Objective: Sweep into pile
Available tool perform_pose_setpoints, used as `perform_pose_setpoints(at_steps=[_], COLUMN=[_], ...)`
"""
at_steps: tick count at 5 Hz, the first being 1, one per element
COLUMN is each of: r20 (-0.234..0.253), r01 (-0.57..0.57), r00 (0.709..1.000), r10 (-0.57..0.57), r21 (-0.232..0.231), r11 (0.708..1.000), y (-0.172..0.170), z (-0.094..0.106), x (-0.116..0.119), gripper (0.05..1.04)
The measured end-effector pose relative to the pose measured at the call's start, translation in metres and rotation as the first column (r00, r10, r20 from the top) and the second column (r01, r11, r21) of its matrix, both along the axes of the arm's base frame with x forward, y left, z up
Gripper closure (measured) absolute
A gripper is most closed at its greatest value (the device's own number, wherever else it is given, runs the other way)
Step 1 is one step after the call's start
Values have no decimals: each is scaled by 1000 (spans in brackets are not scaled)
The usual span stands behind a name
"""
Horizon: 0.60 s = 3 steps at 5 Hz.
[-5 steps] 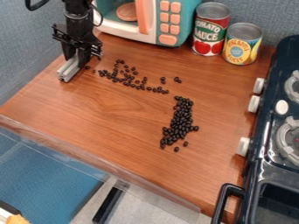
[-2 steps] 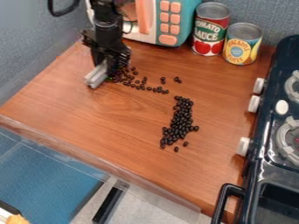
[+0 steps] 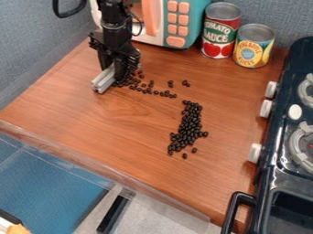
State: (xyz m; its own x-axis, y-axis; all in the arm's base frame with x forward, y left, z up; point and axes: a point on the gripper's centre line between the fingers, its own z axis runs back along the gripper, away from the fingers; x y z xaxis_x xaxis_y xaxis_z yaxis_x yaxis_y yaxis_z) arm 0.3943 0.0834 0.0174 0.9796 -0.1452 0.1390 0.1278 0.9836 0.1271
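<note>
The gripper [image 3: 112, 69] hangs down over the upper left part of the wooden table [image 3: 125, 132], in front of the toy microwave [image 3: 176, 23], its black fingers pointing at the tabletop. They are closed around a grey bar [image 3: 104, 81], one finger on either side of it, so they stand parted by roughly the bar's own thickness; how hard they press cannot be told. The bar sits low between them, slanting across the wood with its near end sticking out toward the lower left, past the fingers. Right beside the gripper, on its right, begins a loose trail of small black beans [image 3: 156, 93], which runs rightward and a little toward the front of the table; the beans closest to the gripper are partly hidden behind it, and whether any touch the bar is hard to tell. A few strays lie just behind the trail, toward the cans. Farther right and nearer the front is a denser, long heap of black beans [image 3: 189, 123], well apart from the gripper, with a couple of single beans near its lower end. To the right of the microwave, a red-and-green can [image 3: 220, 33] and a yellow-and-blue can [image 3: 254, 49] stand upright side by side. A dark toy stove [image 3: 279, 171] with white knobs [image 3: 255, 153] runs along the right side of the table.
</note>
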Motion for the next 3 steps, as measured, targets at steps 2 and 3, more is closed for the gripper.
perform_pose_setpoints(at_steps=[2, 3], r20=[29, 38], r01=[135, 191], r00=[990, 981], r10=[-136, -192], r21=[14, 28], r11=[991, 981], y=[-57, -77], z=[1, 1], x=[4, 2], gripper=[712, 712])
